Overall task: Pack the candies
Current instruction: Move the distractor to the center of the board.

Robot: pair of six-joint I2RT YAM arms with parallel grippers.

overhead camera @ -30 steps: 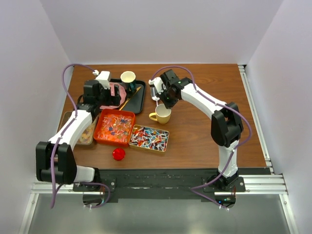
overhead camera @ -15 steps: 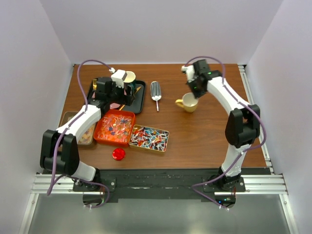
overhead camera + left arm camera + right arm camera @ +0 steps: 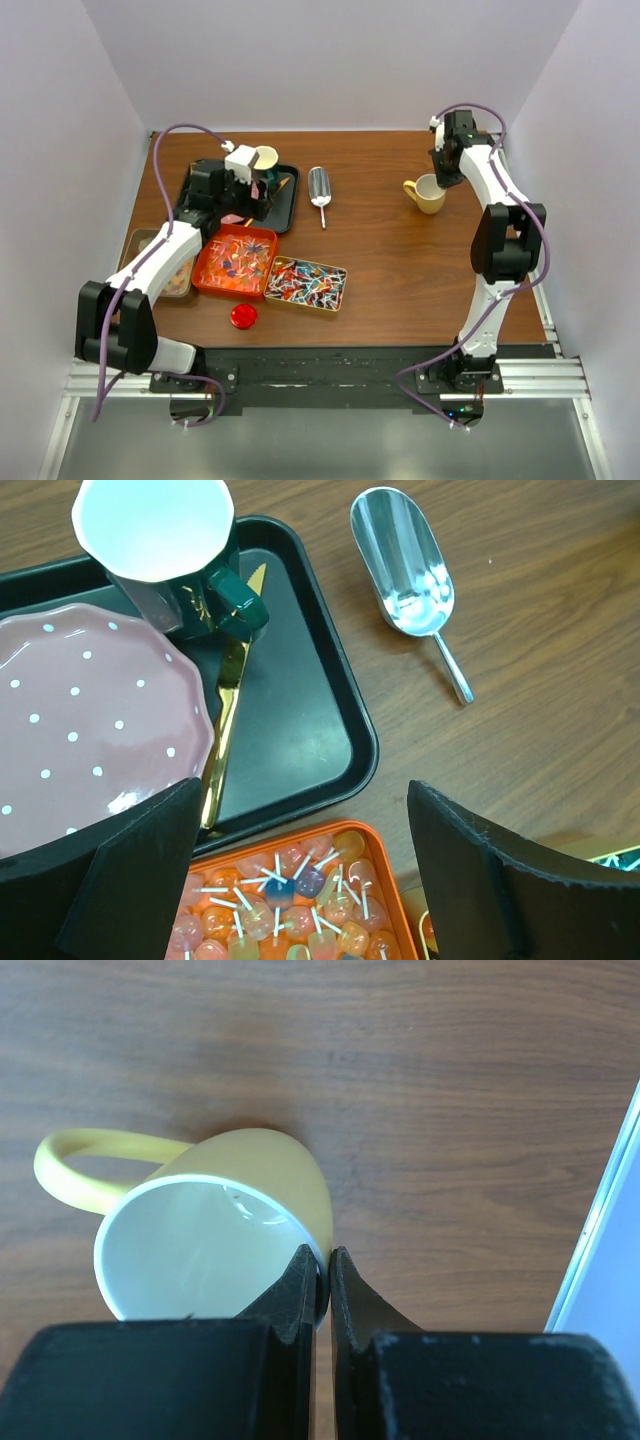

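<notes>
At six o'clock from our left gripper [image 3: 305, 785], jaws wide, we see the candies [image 3: 290, 892] heaped in the orange tray [image 3: 399, 918], sticks pointing every way, no shared axis. Our right gripper [image 3: 325, 1260] pinches the mug [image 3: 265, 1160] rim.

Two mugs, yellow mug [image 3: 262, 1168] and green mug [image 3: 155, 530]. One apiece of black tray [image 3: 290, 730], pink plate [image 3: 90, 720], scoop [image 3: 405, 565], gold knife [image 3: 225, 715], red disc [image 3: 243, 316]. Three containers [image 3: 232, 295] [image 3: 300, 306] [image 3: 183, 290] of candies [image 3: 300, 895] beyond counting.
</notes>
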